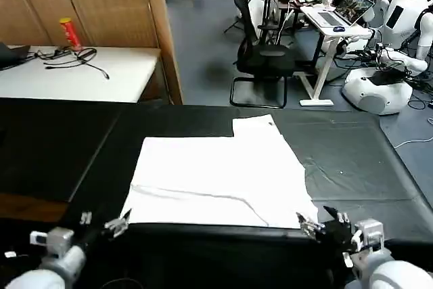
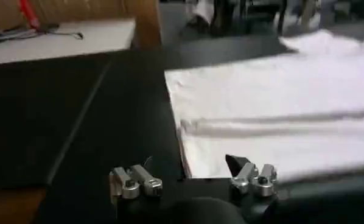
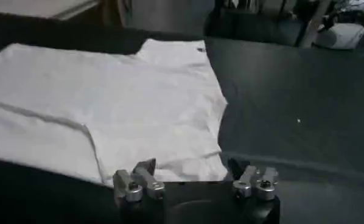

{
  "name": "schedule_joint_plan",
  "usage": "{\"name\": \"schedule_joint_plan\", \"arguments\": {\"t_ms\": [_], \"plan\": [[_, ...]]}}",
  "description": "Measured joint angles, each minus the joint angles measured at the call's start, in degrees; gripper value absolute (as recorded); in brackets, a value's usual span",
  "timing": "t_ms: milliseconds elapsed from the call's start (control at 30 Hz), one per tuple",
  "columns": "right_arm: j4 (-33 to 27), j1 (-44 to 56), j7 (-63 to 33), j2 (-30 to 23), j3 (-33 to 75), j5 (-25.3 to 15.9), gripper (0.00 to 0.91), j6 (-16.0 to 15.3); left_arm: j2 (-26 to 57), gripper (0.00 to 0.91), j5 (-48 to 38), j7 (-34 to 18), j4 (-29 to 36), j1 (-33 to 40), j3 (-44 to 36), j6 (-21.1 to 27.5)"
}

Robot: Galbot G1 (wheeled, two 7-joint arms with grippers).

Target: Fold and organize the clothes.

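T-shirt [image 1: 216,177] lies between left hand [image 1: 101,227] and right hand [image 1: 323,225].

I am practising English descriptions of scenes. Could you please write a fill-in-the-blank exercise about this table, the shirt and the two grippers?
1. The T-shirt lying on the table is ____ in colour.
2. The table is covered in ____ cloth.
3. The left gripper and the right gripper both have their jaws ____.
4. Both grippers sit at the shirt's ____ edge, holding nothing.

Missing words: white; black; open; near
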State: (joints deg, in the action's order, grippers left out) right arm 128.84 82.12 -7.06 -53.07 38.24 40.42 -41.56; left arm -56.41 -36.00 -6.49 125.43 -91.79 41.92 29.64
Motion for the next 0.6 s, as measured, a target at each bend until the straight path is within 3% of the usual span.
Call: {"name": "schedule_joint_plan", "arguments": {"t_ms": [267, 600], "plan": [[-14.8, -19.8, 0.0, -0.6, -8.3, -2.0, 0.878, 5.9, 2.5, 0.878, -6.1, -0.4, -11.6, 19.5, -8.0, 1.1], [-36.3, -39.1, -0.9, -6.0, -19.5, -4.5, 0.878, 5.6, 2.3, 0.878, -8.5, 1.3, -27.8, 40.3, -20.9, 2.0]]}}
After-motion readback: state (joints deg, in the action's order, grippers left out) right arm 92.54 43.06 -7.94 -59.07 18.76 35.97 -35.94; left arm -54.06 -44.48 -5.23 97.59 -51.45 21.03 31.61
